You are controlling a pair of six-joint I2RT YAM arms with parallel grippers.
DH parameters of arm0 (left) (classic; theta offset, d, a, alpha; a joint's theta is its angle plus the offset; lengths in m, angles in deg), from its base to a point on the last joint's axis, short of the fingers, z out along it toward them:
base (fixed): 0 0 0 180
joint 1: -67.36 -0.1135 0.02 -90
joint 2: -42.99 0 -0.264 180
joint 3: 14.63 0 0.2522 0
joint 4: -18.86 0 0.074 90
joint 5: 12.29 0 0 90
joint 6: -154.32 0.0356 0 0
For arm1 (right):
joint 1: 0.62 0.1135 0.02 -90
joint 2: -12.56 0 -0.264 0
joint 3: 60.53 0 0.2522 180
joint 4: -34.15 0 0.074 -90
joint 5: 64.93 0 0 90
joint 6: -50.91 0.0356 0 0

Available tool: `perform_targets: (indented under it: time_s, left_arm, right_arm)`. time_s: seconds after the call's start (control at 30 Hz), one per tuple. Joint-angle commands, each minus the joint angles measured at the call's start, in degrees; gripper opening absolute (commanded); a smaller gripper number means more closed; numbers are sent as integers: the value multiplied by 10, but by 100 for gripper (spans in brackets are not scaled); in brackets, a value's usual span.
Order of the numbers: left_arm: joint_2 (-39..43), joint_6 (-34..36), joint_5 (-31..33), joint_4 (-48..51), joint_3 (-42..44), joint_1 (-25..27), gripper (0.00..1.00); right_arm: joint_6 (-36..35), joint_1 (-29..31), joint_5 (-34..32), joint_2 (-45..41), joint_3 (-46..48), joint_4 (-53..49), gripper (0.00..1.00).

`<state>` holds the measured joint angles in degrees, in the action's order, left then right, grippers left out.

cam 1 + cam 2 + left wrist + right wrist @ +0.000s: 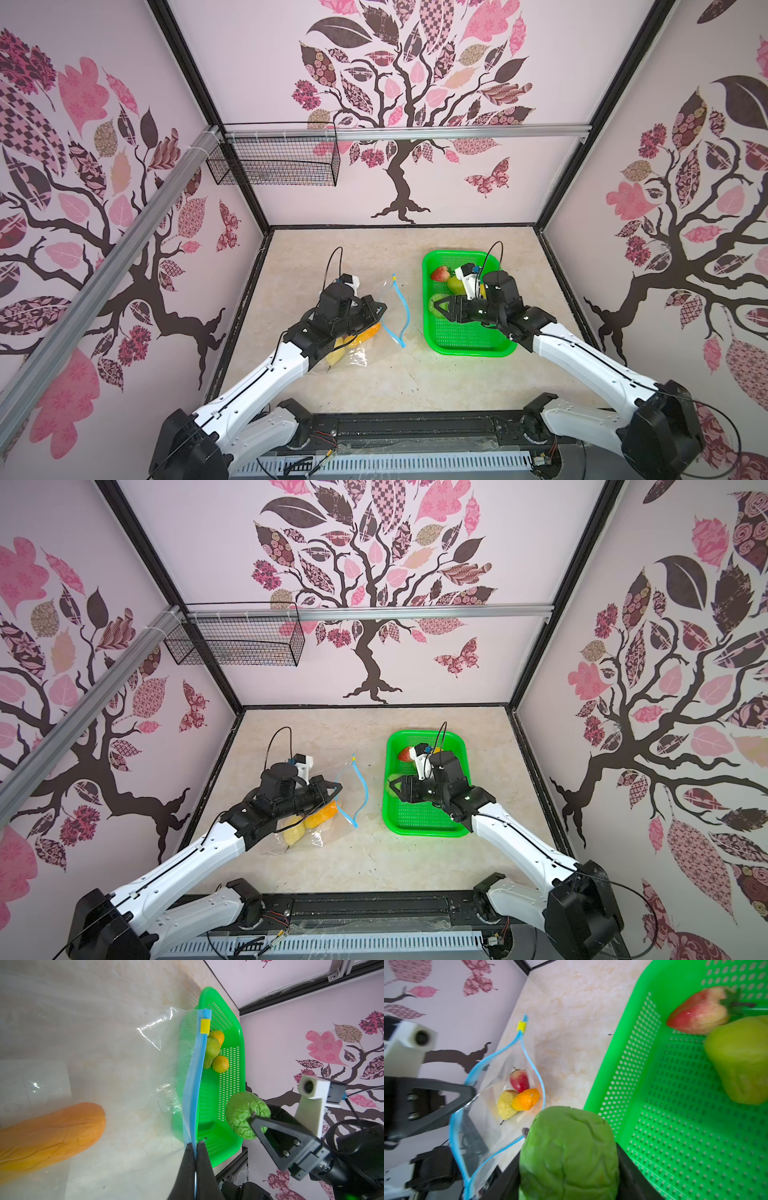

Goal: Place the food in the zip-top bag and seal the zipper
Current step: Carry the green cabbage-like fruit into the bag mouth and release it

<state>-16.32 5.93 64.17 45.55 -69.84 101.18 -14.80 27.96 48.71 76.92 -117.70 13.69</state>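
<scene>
The bag [358, 354] lies on the table [374, 257] left of the middle, its mouth turned toward the green basket [428, 328] that sits just beside it on the right. The left gripper [195, 1145] is closed tight on the middle of one side of the blue zipper [193, 1095], pinching one lip of the strip between its fingertips and holding it up, so the two sides of the zipper stand apart and the mouth gapes. The yellow slider [204, 1026] sits at the far end of the strip. Inside the bag lie a carrot [52, 1136], a strawberry [519, 1080] and a bumpy yellow piece [506, 1105], touching one another. The right gripper [437, 308] is clamped on a green apple [569, 1147], one finger on each side of it, at the side of the basket nearest the bag; whether the apple hangs clear of the basket floor I cannot tell. In the far part of the basket rest a second strawberry [697, 1014] and a green pear [741, 1059], touching, with two oranges [220, 1064] against the pear
</scene>
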Motion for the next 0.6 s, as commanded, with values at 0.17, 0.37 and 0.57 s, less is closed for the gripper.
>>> perform_targets:
  time_s: [0.17,0.37,0.57]
  left_arm:
    - [-7,25,-15,-7,-6,10,0]
    - [-17,31,-14,-4,-27,33,0]
    - [-29,31,-8,-3,-43,55,0]
  right_arm:
    - [-8,74,37,16,-30,34,57]
    - [18,102,36,63,-35,94,56]
    - [21,122,22,103,-38,113,55]
